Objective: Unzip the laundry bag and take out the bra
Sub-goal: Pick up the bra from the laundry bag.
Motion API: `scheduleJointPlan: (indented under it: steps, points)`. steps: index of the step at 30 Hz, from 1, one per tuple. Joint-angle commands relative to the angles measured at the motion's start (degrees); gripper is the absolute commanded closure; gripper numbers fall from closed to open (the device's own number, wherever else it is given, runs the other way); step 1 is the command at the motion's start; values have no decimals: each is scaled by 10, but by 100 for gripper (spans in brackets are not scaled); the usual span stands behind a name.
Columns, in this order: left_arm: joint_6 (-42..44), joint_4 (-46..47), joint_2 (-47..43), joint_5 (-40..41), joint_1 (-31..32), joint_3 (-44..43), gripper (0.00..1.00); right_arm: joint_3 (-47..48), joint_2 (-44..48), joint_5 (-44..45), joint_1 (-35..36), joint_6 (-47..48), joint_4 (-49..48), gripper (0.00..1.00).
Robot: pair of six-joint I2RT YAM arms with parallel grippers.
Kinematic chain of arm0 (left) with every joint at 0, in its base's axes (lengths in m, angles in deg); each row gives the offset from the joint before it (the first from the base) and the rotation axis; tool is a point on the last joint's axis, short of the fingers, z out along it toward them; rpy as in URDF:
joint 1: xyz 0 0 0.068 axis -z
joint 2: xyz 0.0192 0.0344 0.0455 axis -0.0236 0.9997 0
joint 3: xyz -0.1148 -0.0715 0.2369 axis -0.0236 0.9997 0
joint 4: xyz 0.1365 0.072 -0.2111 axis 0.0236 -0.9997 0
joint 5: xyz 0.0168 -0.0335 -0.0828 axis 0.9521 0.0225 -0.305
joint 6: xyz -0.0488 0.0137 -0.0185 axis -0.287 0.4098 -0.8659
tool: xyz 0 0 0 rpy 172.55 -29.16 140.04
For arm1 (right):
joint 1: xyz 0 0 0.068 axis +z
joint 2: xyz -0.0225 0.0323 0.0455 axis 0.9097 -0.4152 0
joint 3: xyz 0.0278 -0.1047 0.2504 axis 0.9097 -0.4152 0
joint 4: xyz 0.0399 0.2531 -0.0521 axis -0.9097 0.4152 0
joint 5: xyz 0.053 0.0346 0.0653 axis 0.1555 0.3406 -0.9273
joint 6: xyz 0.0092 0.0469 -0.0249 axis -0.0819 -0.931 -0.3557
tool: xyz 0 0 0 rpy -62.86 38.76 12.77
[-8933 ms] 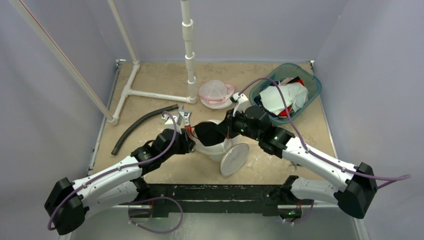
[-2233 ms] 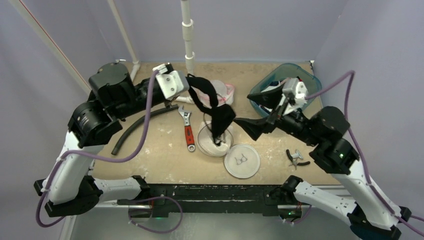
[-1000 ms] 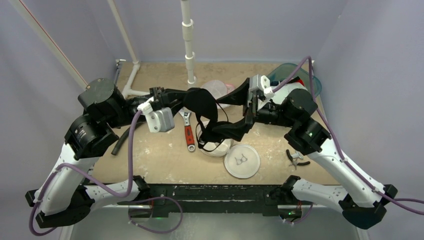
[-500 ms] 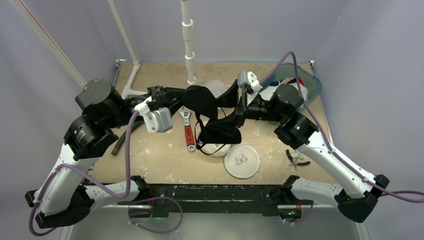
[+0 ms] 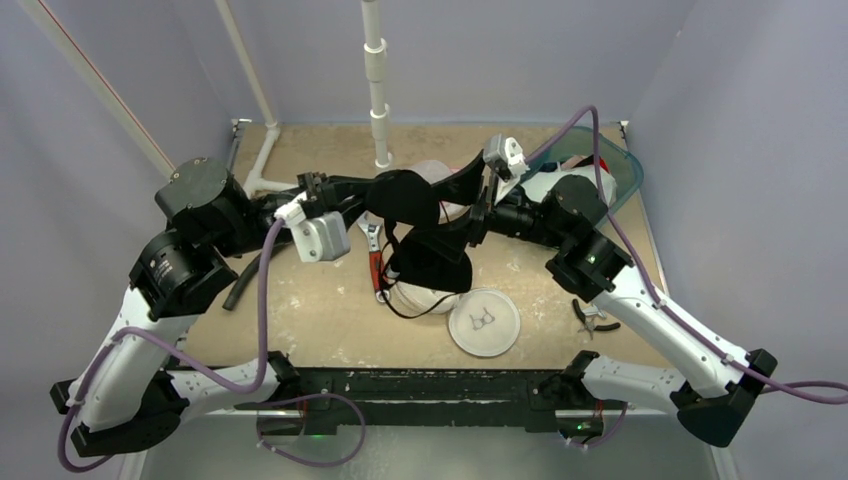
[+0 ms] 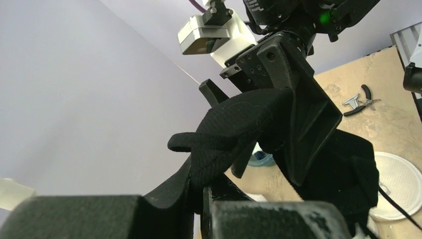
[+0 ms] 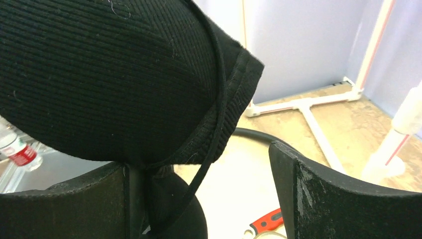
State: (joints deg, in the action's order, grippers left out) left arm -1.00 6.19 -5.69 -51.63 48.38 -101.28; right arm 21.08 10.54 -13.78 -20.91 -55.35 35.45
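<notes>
right claw [image 5: 463, 205] has swung closer into bra [image 5: 405, 200] | left claw [image 5: 352, 192] clamped on bra, holding it up over laundry bag [image 5: 425, 298] | right claw open astride one cup, likely for a regrip

Robotics lab, test cell: plain lavender walls [image 5: 520, 60] box in my worn, sand-coloured tabletop [image 5: 320, 320], with a white PVC pipe frame [image 5: 377, 100] standing at the back. My left arm [image 5: 185, 265] and right arm [image 5: 650, 315], trailing purple cables, are bolted to a black rail [image 5: 430, 385] at the near edge. A wrench [image 5: 377, 272] and pliers [image 5: 590, 315] lie on the bench.
</notes>
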Motion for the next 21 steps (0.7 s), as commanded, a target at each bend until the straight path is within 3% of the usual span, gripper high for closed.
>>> scheduleJointPlan:
  steps: [1, 11, 21]
  points:
    - [-40, -26, 27, 31, 3, -40, 100, -6, 17, 77, -2, -6, -44, 15]
    - [-109, -19, 58, 123, 3, -71, 100, -18, 19, 93, -2, -5, -55, 8]
    - [-118, -23, 69, 130, 3, -99, 100, -19, 24, 92, -2, -7, -35, 7]
